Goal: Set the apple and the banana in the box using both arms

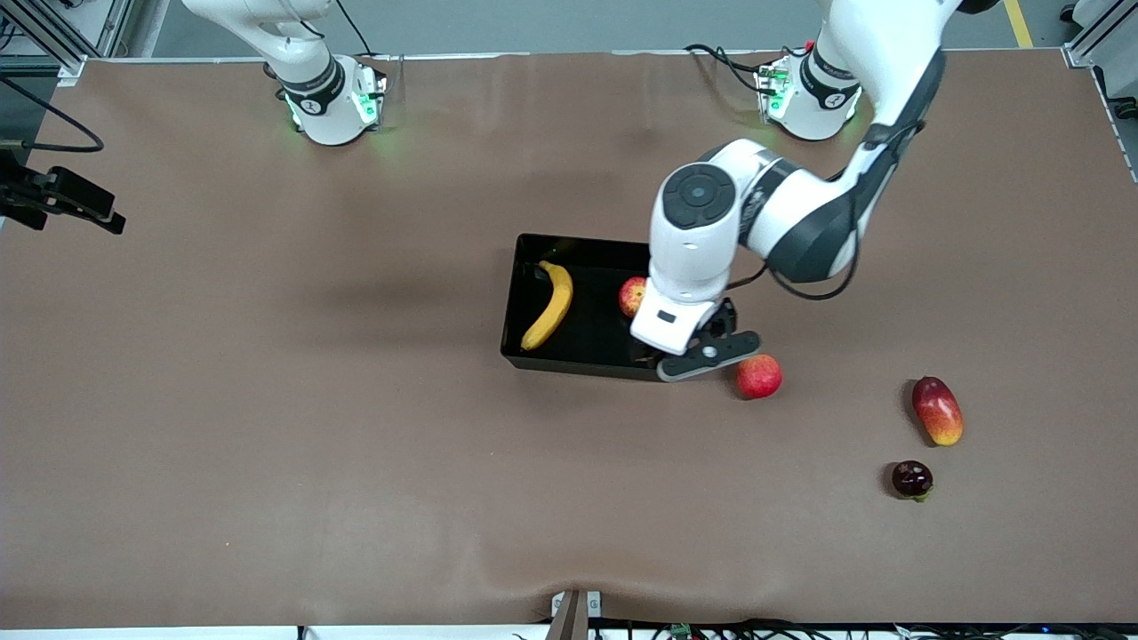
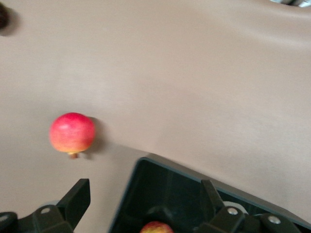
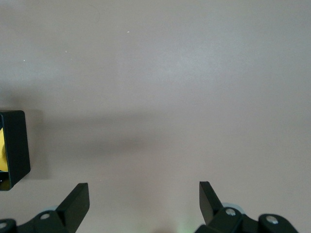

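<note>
Bright even overhead light, soft shadows on the table (image 1: 267, 400); left wrist view blurred.

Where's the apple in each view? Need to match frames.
Front view: the apple lies in the box, partly hidden by the left arm.
Left wrist view: apple at the bottom edge, between the open left gripper fingers.
Right wrist view: not in it.
Shared landmark: the box.

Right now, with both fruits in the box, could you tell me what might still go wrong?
The open left claw hovers well above the box wall; a sideways move lower down could catch it and drag the box. The apple sits right under that claw, so dipping could nudge it. The pinkish-red fruit lies on the table close by; a wide, low swing might roll it.
</note>
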`<state>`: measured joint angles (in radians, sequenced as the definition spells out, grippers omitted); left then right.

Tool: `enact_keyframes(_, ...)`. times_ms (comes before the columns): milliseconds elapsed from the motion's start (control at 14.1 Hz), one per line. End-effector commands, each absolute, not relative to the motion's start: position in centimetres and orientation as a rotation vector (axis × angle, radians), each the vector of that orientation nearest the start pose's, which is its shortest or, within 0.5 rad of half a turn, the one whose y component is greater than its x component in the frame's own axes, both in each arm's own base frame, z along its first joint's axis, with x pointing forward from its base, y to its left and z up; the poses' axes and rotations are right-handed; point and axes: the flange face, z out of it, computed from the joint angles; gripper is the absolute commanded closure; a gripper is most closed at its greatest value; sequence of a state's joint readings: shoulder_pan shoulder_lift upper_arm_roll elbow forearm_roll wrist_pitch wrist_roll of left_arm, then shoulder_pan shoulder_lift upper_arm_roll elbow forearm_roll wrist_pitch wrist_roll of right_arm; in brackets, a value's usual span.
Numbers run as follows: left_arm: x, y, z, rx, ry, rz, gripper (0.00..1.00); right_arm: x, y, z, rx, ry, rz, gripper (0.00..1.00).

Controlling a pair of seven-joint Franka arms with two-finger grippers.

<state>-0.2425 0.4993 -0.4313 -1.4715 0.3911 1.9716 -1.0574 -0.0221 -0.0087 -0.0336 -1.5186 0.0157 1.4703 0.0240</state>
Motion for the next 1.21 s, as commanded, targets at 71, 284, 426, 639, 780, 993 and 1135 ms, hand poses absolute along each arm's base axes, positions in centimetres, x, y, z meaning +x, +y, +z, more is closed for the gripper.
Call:
enact_keyframes(71,58.0,-34.0,46.8,-3.036,-0.534,-0.18,0.0,53.8,-3.1,65.1,-3.119,0.146,0.047,0.0)
enact_keyframes(284,57.8,-31.2,49.9,-3.018,-0.583,-0.165,0.0,53.9,-3.1,65.0,-3.117,0.146,0.05,0.0)
enact_keyframes(426,57.7,-29.3,51.8,-2.996,-0.612,-0.175,0.0,53.9,-3.1,65.0,-3.117,0.146,0.05,0.0)
enact_keyframes(639,56.4,-27.2,54.5,-2.958,-0.543,-0.151,0.0,53.9,-3.0,65.0,-3.117,0.146,0.05,0.0)
enact_keyframes(780,54.3,-27.0,57.3,-2.964,-0.449,-0.114,0.0,53.9,-3.0,65.0,-3.116,0.143,0.05,0.0)
enact_keyframes(993,53.3,-25.2,60.7,-3.019,-0.348,-0.125,0.0,53.9,-3.1,65.0,-3.117,0.146,0.05,0.0)
enact_keyframes(1135,53.4,-24.8,60.7,-3.022,-0.284,-0.124,0.0,53.9,-3.1,64.9,-3.116,0.148,0.052,0.0)
